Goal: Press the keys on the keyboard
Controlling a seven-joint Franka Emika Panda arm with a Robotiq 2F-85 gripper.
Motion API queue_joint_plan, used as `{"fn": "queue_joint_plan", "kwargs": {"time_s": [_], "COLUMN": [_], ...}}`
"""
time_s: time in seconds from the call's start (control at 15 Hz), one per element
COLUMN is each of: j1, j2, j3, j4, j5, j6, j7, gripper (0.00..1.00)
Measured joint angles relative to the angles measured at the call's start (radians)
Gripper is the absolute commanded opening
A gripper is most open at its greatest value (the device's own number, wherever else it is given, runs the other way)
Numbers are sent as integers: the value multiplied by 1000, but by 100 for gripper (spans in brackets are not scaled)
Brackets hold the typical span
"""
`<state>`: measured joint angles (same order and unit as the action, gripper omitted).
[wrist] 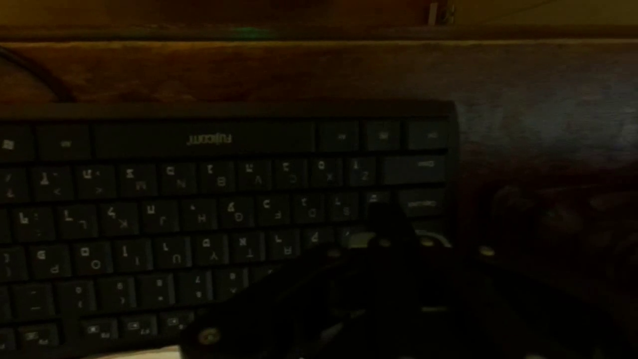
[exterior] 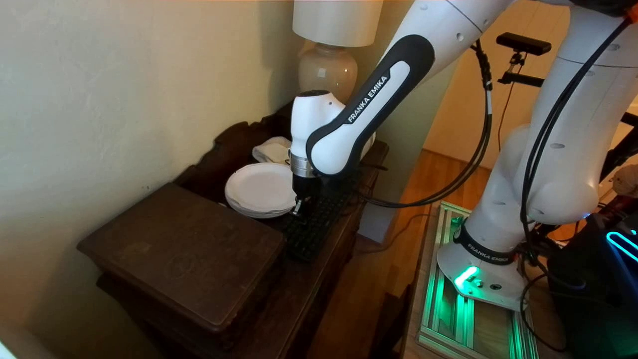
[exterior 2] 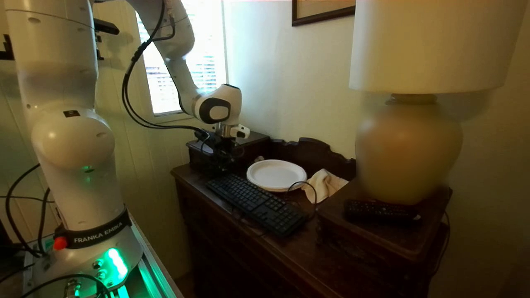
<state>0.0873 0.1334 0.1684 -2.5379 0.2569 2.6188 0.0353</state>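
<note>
The long black keyboard lies on the dark wooden dresser top; it shows in both exterior views (exterior: 314, 227) (exterior 2: 256, 203) and in the wrist view (wrist: 149, 109). Its dark keys (wrist: 207, 252) carry pale letters that stand upside down in the wrist view. My gripper (wrist: 389, 214) points down at the keyboard's end, its fingertips together over the key beside Caps Lock. In both exterior views the gripper (exterior: 298, 207) (exterior 2: 221, 164) is low at the end near the raised wooden box. The dark fingers hide several keys, and I cannot tell whether the tip touches one. Nothing shows between the fingers.
A stack of white plates (exterior: 261, 187) stands close beside the keyboard and gripper. The raised wooden box (exterior: 184, 254) is at one end. A cloth (exterior 2: 325, 184), a looping cable (exterior 2: 315, 192), a remote (exterior 2: 379, 210) and a large lamp (exterior 2: 408, 153) are toward the opposite end.
</note>
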Motion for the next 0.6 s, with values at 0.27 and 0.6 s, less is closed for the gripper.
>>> {"fn": "queue_joint_plan", "kwargs": {"time_s": [0.27,0.6], "j1": [8,7], "j2": [15,33], "j3": [13,11], "j4": [13,19], "j5": [30,36], "j6": [-11,-34], "j7": [-2,2], "gripper": [0,0]}}
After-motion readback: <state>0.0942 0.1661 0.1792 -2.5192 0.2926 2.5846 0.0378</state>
